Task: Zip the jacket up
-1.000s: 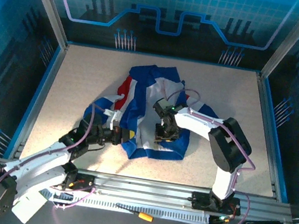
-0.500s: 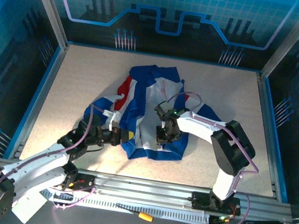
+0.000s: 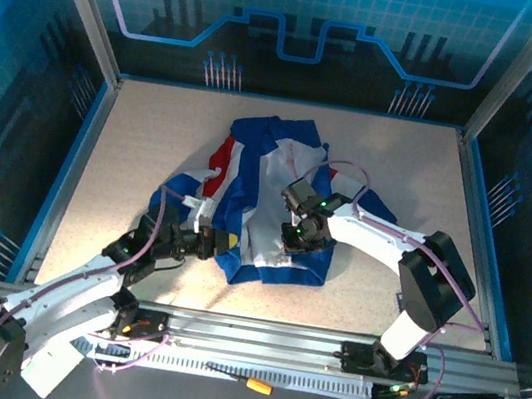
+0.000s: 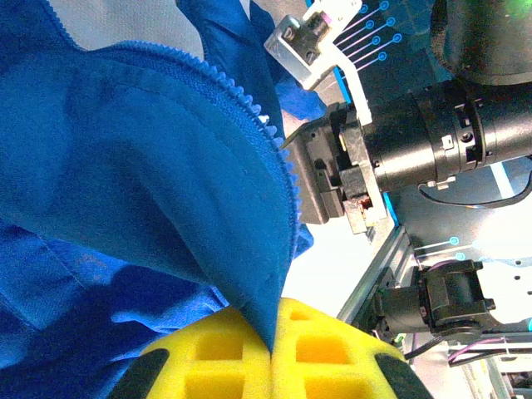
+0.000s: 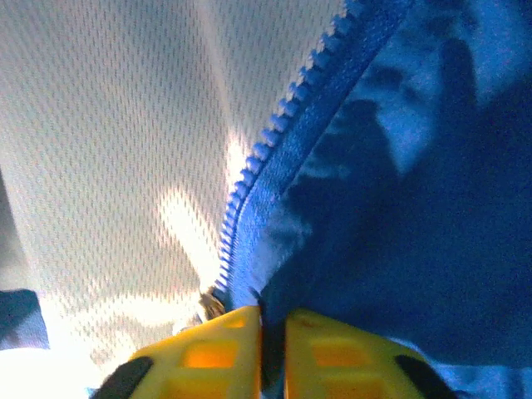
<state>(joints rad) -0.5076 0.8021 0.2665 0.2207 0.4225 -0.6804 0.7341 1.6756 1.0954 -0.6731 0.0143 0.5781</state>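
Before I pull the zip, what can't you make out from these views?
- Zipper slider: right wrist view, a metal glint sits half behind a yellow pad of the right end effector; unidentifiable.
- Whether the two zipper halves of the jacket meet: top view, too small, and that end effector covers the spot.
- Zipper's lower end: left wrist view, the teeth vanish between the pads of the left end effector.

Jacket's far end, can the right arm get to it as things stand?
Probably yes. The right tool is part open around the jacket at its zipper edge near the hem, and nothing stands over the open front beyond it; the left tool grips off to the side.
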